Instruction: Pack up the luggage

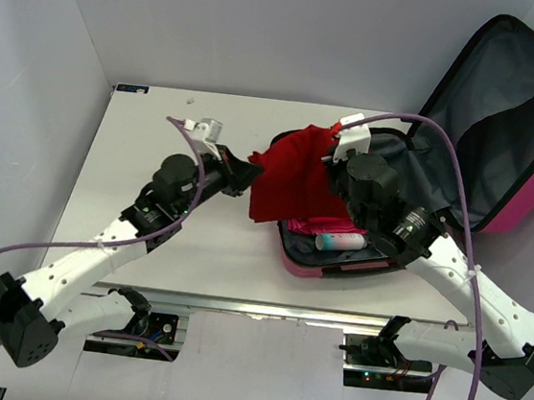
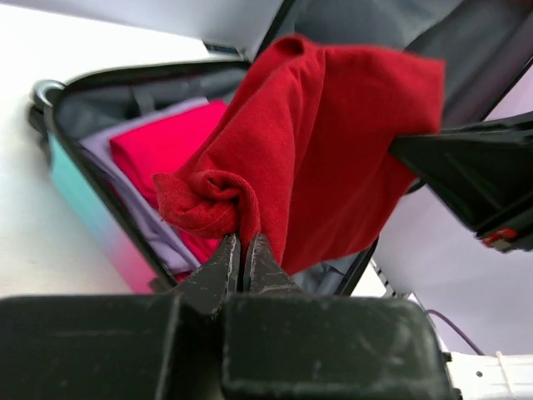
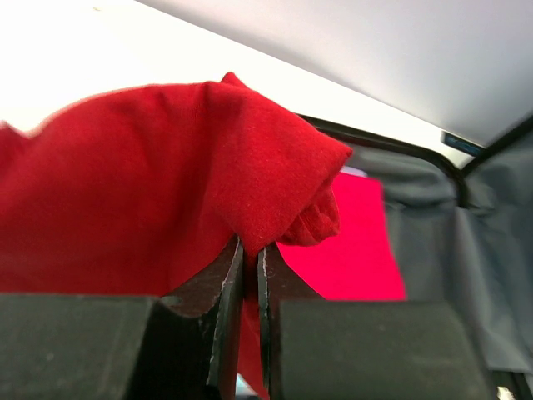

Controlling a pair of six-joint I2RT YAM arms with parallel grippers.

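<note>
The luggage lies open on the white table, right of centre. Its shallow lower shell is flat on the tabletop and its grey-lined lid is swung up and back towards the far right corner. Inside the lower shell a bright pink folded garment rests on a lavender one that shows along its far edge, both lying against the grey lining. In the top view a small white and teal tube with a pink cap lies near the front wall of the shell. A red cloth hangs above the left part of the open shell, stretched between the two arms, with its lower edge draping over the left rim. The left gripper has its jaws pressed together on a bunched, rolled corner of the cloth, on the side towards the bare tabletop. The right gripper is likewise pinched tight on a folded corner of the cloth, over the interior of the shell with the pink garment just beyond it.
</note>
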